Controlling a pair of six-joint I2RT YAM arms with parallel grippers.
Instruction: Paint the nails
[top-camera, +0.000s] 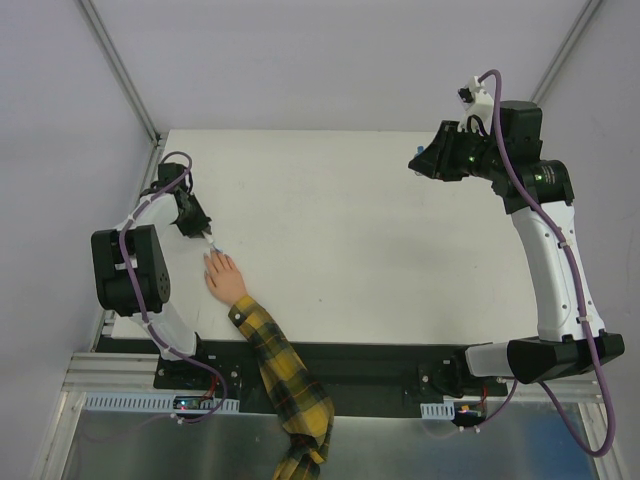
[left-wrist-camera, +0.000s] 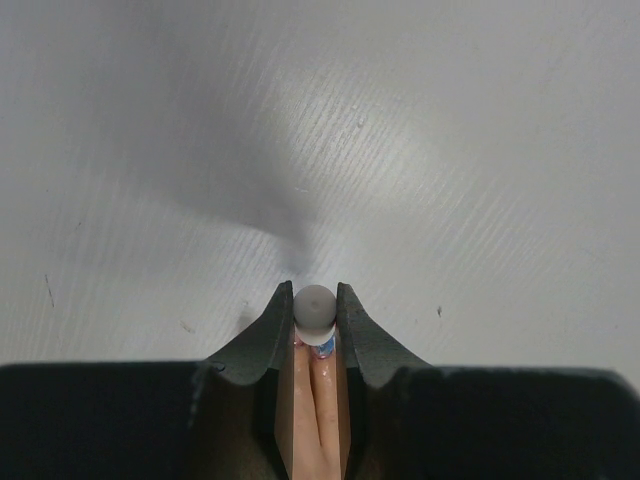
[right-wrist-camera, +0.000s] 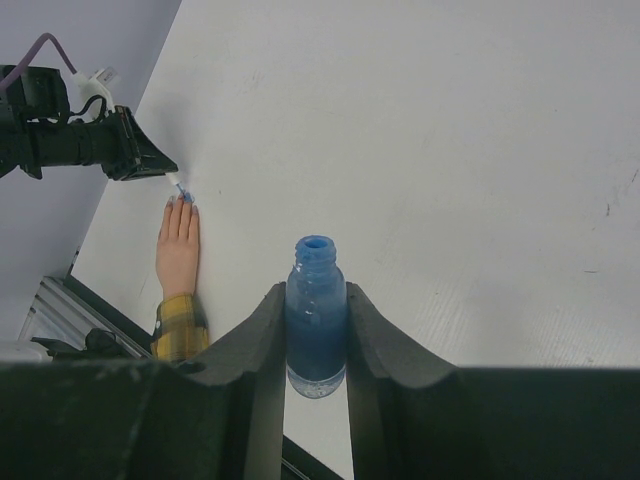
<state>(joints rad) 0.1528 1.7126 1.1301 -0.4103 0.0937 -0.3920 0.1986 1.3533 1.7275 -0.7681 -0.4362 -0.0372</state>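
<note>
Holding open bottle (right-wrist-camera: 317, 318) of blue polish, uncapped

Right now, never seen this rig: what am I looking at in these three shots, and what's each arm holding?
Two robot arms are bolted at the near edge of a white table. The overhead picture is from a fixed camera above and behind them; the other two come from cameras on each wrist, looking out past that arm's own fingers.

On the table lies a small peach-coloured hand in a yellow-and-black plaid sleeve, palm down.

The left tool is shut on a thin white brush applicator, its tip at the fingertips. From the right wrist, blue shows at that tip.

The right tool, raised over the far right of the table, is shut on an open bottle of blue polish with its cap off.

The nails themselves are too small to judge here.
</note>
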